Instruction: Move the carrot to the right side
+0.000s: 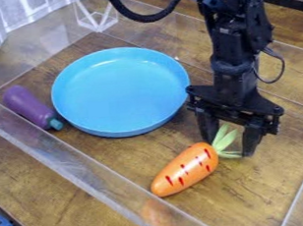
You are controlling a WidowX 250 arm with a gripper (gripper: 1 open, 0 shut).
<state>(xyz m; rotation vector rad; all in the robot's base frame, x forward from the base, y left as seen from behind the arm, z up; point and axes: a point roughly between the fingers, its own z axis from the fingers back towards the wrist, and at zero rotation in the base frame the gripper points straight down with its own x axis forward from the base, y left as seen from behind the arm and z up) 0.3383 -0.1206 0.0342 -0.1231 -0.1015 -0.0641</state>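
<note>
The orange toy carrot point(186, 169) lies on the wooden table in front of the blue plate, its tip pointing lower left and its light green top point(228, 140) up right. My black gripper point(235, 138) points straight down over the green top, fingers either side of it. The jaws stand close around the leafy end; how firmly they grip is unclear.
A round blue plate point(118, 90) sits at centre left. A purple toy eggplant point(30, 107) lies left of the plate. Clear plastic walls point(66, 171) run along the front left and back. Bare wood shows to the right of the gripper.
</note>
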